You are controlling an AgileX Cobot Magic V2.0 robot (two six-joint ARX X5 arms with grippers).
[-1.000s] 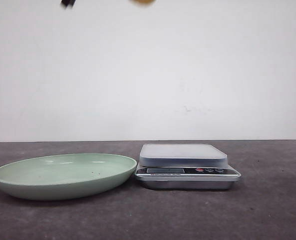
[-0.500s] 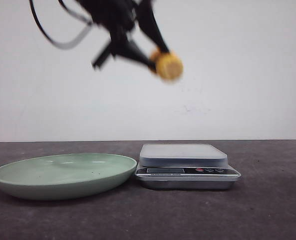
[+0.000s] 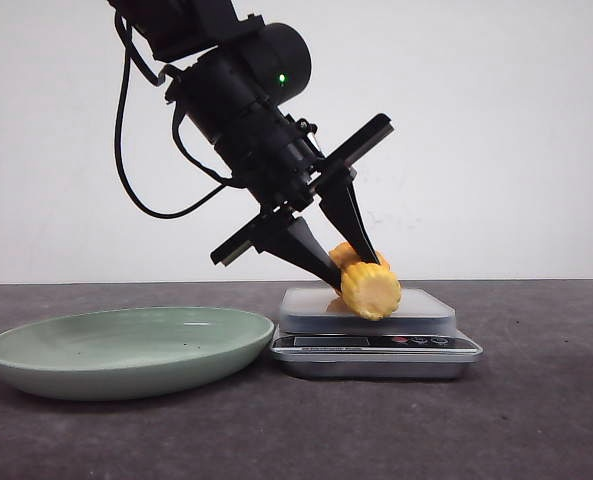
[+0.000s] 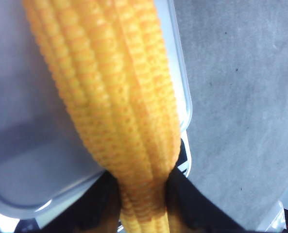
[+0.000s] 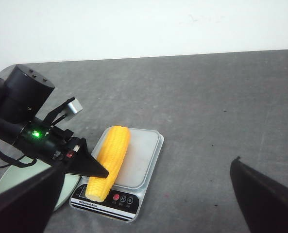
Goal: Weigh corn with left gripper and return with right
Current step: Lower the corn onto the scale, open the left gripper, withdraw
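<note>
The corn (image 3: pixel 369 285) is an orange-yellow cob with a flat cut end. My left gripper (image 3: pixel 344 268) is shut on it, and its black fingers (image 4: pixel 194 206) pinch the cob nearer its cut end. The corn fills the left wrist view (image 4: pixel 114 97). It is low on the platform of the scale (image 3: pixel 376 322); I cannot tell whether it bears on it. In the right wrist view the corn (image 5: pixel 110 158) lies along the platform's side nearest the plate, with its cut end over the display. My right gripper (image 5: pixel 150 165) is open and empty, high above the table and well back from the scale (image 5: pixel 141 167).
A pale green plate (image 3: pixel 126 355) sits just left of the scale, their rims almost touching. The left arm's black cable loops above the plate. The table is dark grey, with a white wall behind it.
The left arm has come down from the top of the front view with the corn in its fingers, right and down onto the scale platform.
</note>
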